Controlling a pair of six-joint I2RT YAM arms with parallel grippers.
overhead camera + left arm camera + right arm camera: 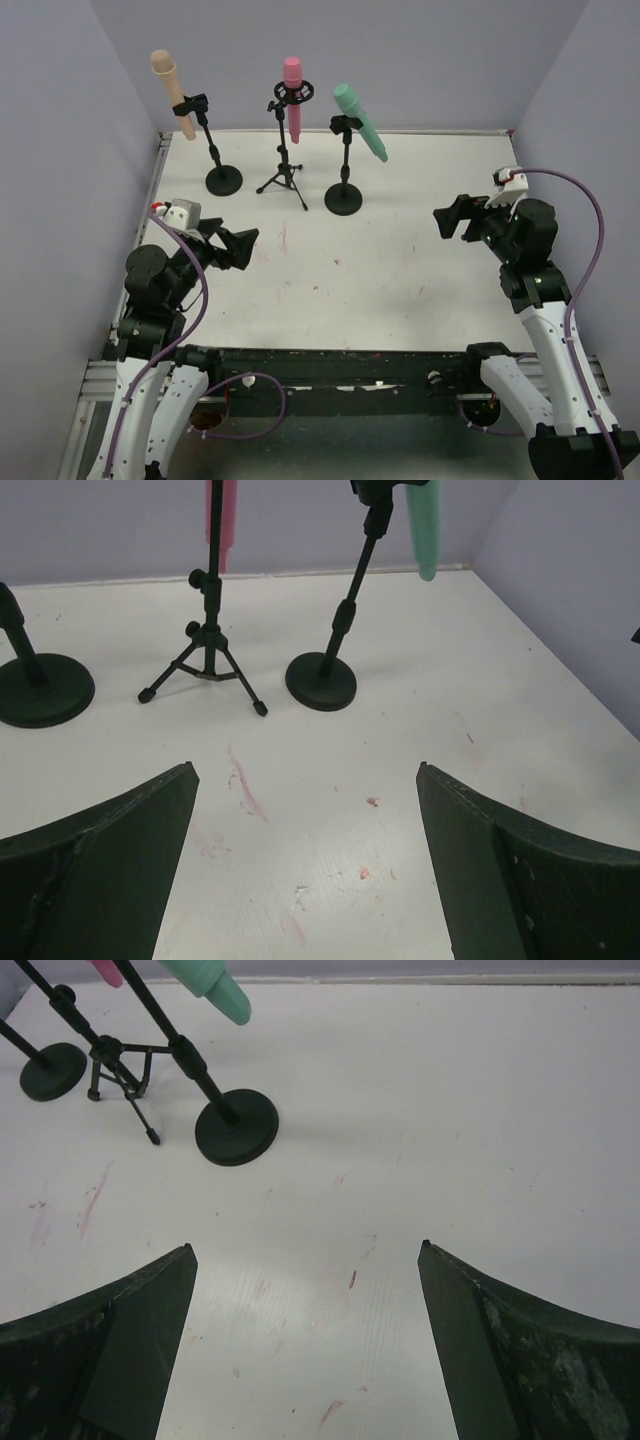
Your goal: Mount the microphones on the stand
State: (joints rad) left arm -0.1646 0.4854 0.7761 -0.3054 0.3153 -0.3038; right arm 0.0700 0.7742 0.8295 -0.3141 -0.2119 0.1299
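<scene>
End effectors (246, 247) (449, 219) splayed above table (400, 285)

My left arm (150, 295) and right arm (535, 270): white shells lower down, chunky black joints up top, purple cables (598, 240) looping along, scuffed dark green fingers (100, 870).

A: Far side of the table (400, 270)?
B: Three stands in a row: left stand (222, 178), middle stand (284, 180), and right stand (343, 197), which is slightly nearer.
A: Microphones?
B: One clipped in each: left microphone (174, 93), middle microphone (293, 95), right microphone (360, 122).
A: Grippers?
B: Left gripper (250, 248) is before the left stand. Right gripper (442, 222) is well right of the right stand. Neither touches anything.
</scene>
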